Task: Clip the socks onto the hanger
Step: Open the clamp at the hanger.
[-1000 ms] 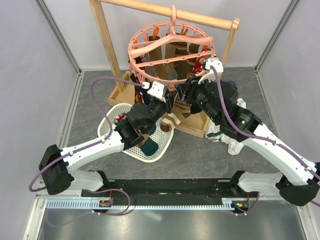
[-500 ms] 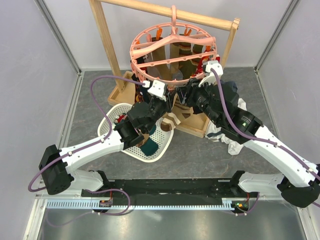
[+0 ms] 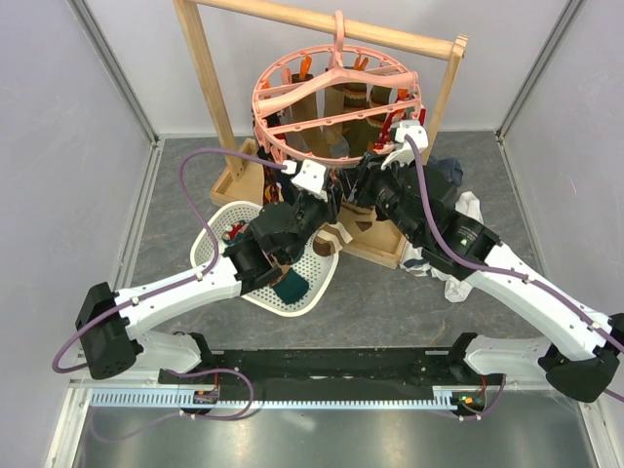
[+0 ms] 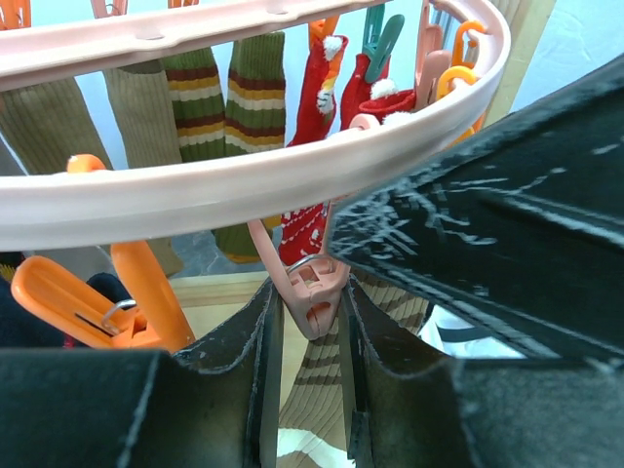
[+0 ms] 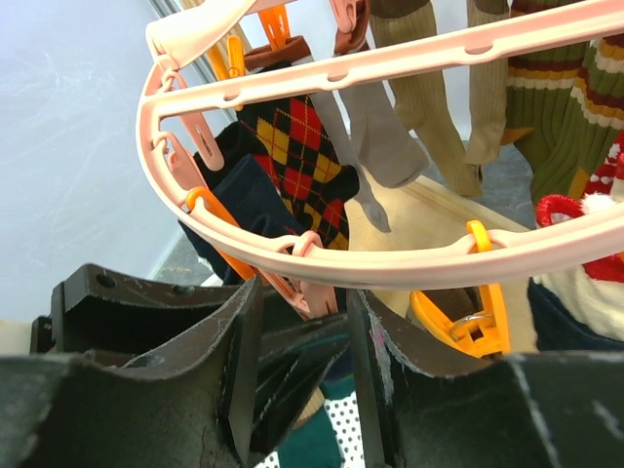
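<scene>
We are seeing many socks (image 4: 258,97) clipped on the hanger (image 3: 292,97); left hand (image 4: 307,297) clamping a clip (image 4: 312,283), right hand (image 5: 304,292) apart; a teal sock (image 3: 291,289) waiting below.

A wooden rack (image 3: 207,73) stands behind a white mesh basket (image 3: 210,249) and white garments (image 3: 458,283).

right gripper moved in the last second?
Yes. In the top view the right gripper has shifted slightly left, away from the rack's right wooden post.
</scene>
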Robot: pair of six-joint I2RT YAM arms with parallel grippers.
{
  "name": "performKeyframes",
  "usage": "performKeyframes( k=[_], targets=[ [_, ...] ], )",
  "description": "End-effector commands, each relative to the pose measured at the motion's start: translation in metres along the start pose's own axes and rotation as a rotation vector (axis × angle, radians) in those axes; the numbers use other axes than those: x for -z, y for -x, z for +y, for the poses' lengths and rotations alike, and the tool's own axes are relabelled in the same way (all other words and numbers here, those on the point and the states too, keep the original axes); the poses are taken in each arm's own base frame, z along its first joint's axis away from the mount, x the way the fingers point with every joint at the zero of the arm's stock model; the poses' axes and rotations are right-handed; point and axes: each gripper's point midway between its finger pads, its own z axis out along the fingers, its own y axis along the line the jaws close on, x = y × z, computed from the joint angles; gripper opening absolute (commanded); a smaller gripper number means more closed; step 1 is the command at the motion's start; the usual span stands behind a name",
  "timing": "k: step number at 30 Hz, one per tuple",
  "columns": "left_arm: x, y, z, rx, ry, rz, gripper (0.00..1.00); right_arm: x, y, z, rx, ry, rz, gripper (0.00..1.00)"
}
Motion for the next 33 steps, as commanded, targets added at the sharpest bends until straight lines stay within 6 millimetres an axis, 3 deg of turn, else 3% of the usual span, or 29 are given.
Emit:
performKeyframes(
  k=[1, 6, 11, 17, 19, 21, 27, 33],
  targets=[
    [0.004, 0.031, -0.004, 0.023, 0.003, -0.057, 0.02, -0.009, 0.010, 0.007, -0.044, 0.007, -0.059, 0.46],
    [0.006, 0.031, -0.007, 0.020, -0.004, -0.058, 0.02, -0.014, 0.003, -0.001, -0.054, -0.039, -0.059, 0.42],
    [0.008, 0.031, -0.009, 0.010, -0.008, -0.057, 0.03, -0.015, -0.001, -0.006, -0.052, -0.063, -0.059, 0.28],
    [0.018, 0.029, -0.004, -0.010, -0.024, -0.069, 0.21, -0.006, 0.008, -0.010, -0.014, -0.064, -0.077, 0.07],
    [0.024, 0.030, -0.005, -0.018, -0.063, -0.090, 0.34, -0.003, 0.010, -0.011, 0.004, -0.066, -0.078, 0.00],
    [0.028, 0.031, -0.004, -0.040, -0.092, -0.104, 0.44, 0.000, 0.012, -0.012, 0.015, -0.061, -0.079, 0.00],
    [0.036, 0.029, -0.010, -0.056, -0.291, -0.112, 0.56, 0.007, 0.018, -0.010, 0.057, -0.038, -0.076, 0.00],
    [0.033, 0.039, -0.017, -0.068, -0.369, -0.130, 0.59, 0.008, 0.017, -0.005, 0.067, -0.009, -0.063, 0.00]
  ],
)
